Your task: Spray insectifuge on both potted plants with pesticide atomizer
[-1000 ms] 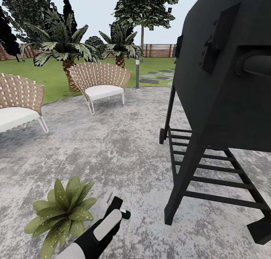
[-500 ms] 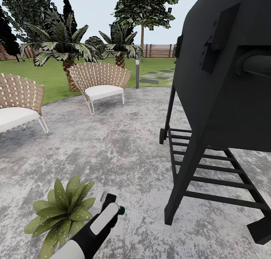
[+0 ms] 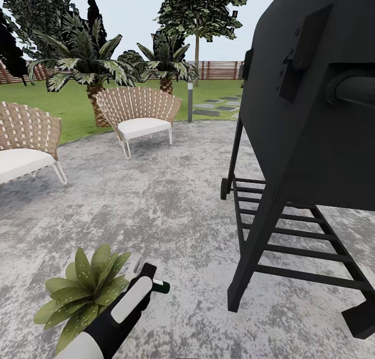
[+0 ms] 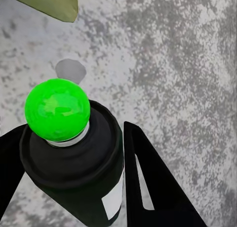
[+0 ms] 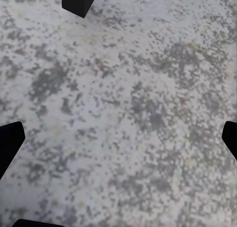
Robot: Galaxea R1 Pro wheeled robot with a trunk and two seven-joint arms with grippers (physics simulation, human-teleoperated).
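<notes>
Left wrist view: left hand (image 4: 74, 187) pinches pesticide atomizer (image 4: 79, 162) across its dark body, green cap beyond the fingertips. Potted plant (image 3: 86, 291) just beside the hand. Bottle likely light, rigid, smooth; mid-body hold suits. Right hand (image 5: 118, 138) spread over paving (image 5: 128, 108).

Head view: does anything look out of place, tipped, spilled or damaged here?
Nothing stands out. The chairs and grill stand upright, the potted plant is intact, and the left tool holds the atomizer.
</notes>
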